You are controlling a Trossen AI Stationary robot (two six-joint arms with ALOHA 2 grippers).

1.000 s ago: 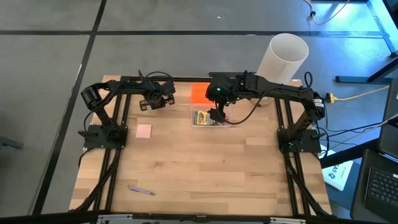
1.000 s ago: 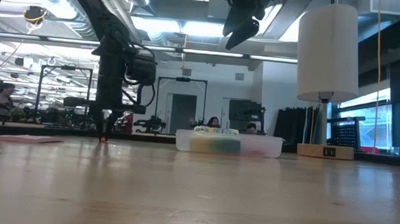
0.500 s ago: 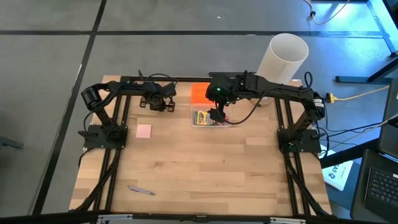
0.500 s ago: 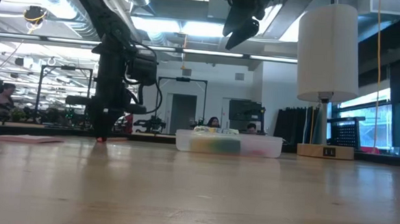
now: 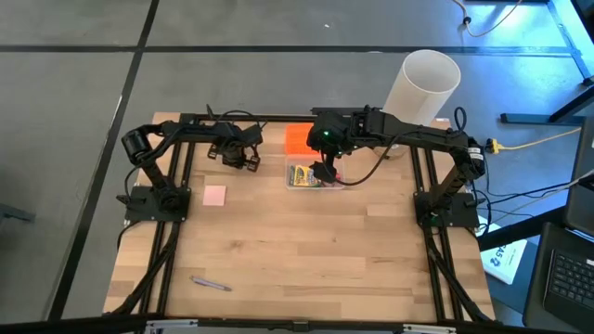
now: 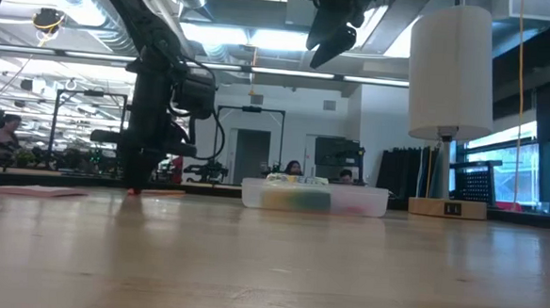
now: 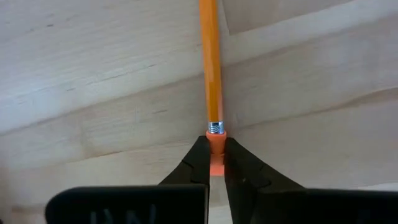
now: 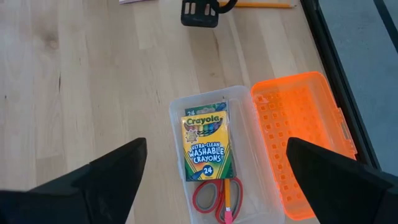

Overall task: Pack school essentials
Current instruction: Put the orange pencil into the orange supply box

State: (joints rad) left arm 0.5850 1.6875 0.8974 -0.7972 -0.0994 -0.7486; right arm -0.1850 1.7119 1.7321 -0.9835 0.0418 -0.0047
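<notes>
Your left hand (image 7: pixel 214 163) is pinching the pink eraser end of an orange pencil (image 7: pixel 210 62), low at the far left of the desk (image 5: pixel 306 250). The grip is sitting at the very tip, so the long shaft is likely to swing when you lift. Raise it slowly and keep it level, or reseat the grip nearer the middle. Then carry it across to the clear plastic box (image 8: pixel 179 109) and lay it lengthwise beside the scissors (image 8: pixel 211 198).

Your right hand (image 8: pixel 214 163) is hovering above that box with its fingers spread wide and nothing between them. Keep it clear of the left arm's path.

The pencil is slim, smooth and painted, with a ribbed metal ferrule, so it may roll. The crayon box (image 8: pixel 204 146) is glossy card. The orange lid (image 8: pixel 305 143) is gridded plastic, lying open beside the box. The pink pad (image 5: pixel 214 196) and the purple pen (image 5: pixel 212 283) are lying flat on the pale wood, not yet packed.
</notes>
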